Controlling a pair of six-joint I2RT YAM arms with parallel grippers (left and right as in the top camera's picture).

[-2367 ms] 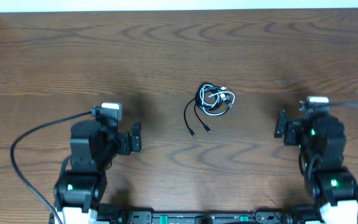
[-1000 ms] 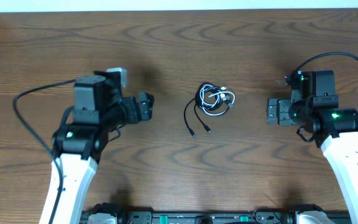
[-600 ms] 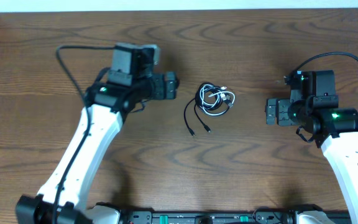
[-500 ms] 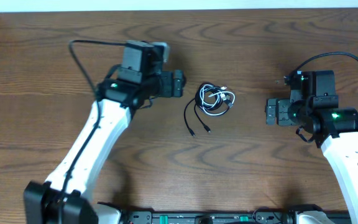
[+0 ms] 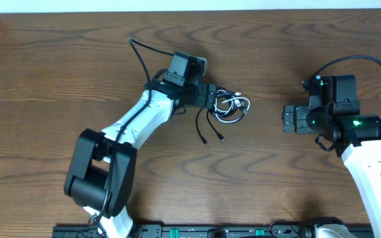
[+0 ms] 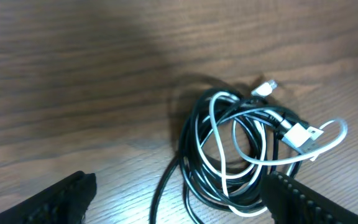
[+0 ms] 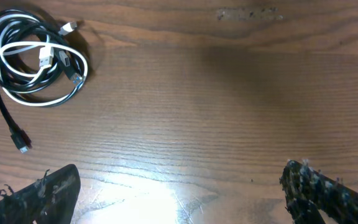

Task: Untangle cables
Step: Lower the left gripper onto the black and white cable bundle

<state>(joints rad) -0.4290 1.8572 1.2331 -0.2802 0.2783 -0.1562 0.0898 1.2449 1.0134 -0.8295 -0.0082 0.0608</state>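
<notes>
Left claw (image 6: 180, 198) reached cables (image 6: 247, 149), wide open, empty; right claw (image 7: 179, 183) open.

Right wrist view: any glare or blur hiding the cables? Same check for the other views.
Right wrist: a glare patch on the table sits low in frame, well clear of the cables, which are sharp. Left wrist: a soft shadow darkens the wood at upper left; cables crisp, the fingers at the bottom corners blurred. Overhead: even light, cables small but legible.

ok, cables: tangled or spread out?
Tangled: black and white cables sit coiled in one interlooped bundle; only two black plug ends trail loose.
</notes>
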